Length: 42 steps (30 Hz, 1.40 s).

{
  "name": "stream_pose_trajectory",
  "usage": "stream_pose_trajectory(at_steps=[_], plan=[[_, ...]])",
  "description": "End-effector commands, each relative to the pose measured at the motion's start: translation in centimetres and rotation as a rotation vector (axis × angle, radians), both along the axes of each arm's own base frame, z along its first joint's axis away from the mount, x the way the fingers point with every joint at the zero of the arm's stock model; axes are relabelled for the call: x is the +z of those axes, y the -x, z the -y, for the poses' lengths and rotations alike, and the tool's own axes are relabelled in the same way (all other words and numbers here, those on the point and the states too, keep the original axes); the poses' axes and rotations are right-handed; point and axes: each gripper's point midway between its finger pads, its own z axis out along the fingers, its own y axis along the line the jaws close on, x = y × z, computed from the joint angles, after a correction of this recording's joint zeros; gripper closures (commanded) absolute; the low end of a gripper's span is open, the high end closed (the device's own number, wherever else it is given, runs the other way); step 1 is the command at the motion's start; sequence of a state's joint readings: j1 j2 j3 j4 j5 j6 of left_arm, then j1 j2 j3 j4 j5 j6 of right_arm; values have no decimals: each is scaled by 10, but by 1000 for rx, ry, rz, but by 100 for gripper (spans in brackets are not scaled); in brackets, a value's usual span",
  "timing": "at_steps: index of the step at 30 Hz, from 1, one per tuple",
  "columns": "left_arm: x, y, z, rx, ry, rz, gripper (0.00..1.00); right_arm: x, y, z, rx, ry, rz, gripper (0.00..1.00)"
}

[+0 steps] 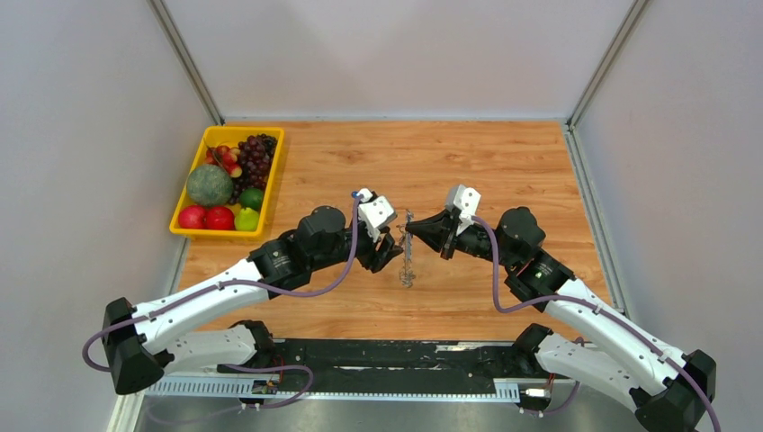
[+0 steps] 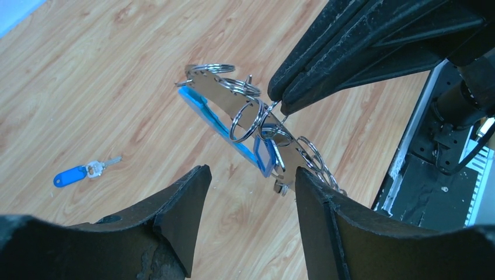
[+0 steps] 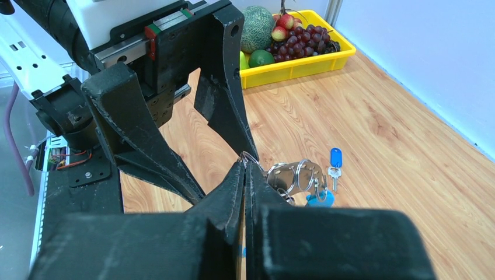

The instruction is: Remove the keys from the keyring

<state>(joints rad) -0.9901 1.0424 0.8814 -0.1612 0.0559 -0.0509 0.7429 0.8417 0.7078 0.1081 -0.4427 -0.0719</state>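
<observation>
The keyring point(image 2: 222, 96), a curved shiny metal strip with a blue segment point(image 2: 216, 119) and several small split rings, hangs above the table. My right gripper point(image 3: 245, 166) is shut on one small ring at its upper end; it also shows in the left wrist view point(image 2: 280, 99). A blue-headed key point(image 2: 264, 154) hangs from the keyring. My left gripper point(image 2: 251, 175) is open and empty, just below and beside the keyring's lower end, not touching it. One loose blue-headed key point(image 2: 79, 174) lies on the table; it also shows in the right wrist view point(image 3: 335, 163). In the top view the keyring point(image 1: 408, 256) dangles between both grippers.
A yellow tray point(image 1: 216, 236) of fruit stands at the back left and shows in the right wrist view point(image 3: 292, 70). White walls close the table on three sides. The arms' black base rail point(image 1: 387, 360) runs along the near edge.
</observation>
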Motion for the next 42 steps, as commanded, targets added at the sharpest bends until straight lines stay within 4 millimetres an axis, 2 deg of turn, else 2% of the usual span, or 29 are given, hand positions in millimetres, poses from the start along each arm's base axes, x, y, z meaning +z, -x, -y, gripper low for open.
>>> stream_pose_trajectory(at_steps=[1,7,14,19,21,22,24,25,27,29,37,42], plan=[[13,-5,8,3,46,49,36,48,4,2,0,-102,81,100],[15,-15,11,40,46,60,43,50,5,1,9,-108,78,100],[18,-17,14,42,62,66,57,51,7,1,15,-112,76,100],[21,-15,18,23,84,70,54,50,7,0,22,-112,71,100],[21,-15,19,18,87,71,56,49,7,0,22,-112,68,100],[21,-15,20,17,86,70,59,49,7,0,22,-113,68,100],[22,-15,21,12,88,71,71,49,6,1,15,-114,65,100],[23,-16,21,14,89,72,81,48,5,1,7,-114,63,100],[21,-16,19,23,75,65,91,48,3,4,-15,-118,61,100],[18,-16,17,26,55,53,97,46,-1,7,-50,-123,52,100],[15,-8,7,34,18,4,100,35,-8,16,-116,-135,39,100],[26,-8,2,49,8,3,100,26,-5,16,-109,-140,8,100]])
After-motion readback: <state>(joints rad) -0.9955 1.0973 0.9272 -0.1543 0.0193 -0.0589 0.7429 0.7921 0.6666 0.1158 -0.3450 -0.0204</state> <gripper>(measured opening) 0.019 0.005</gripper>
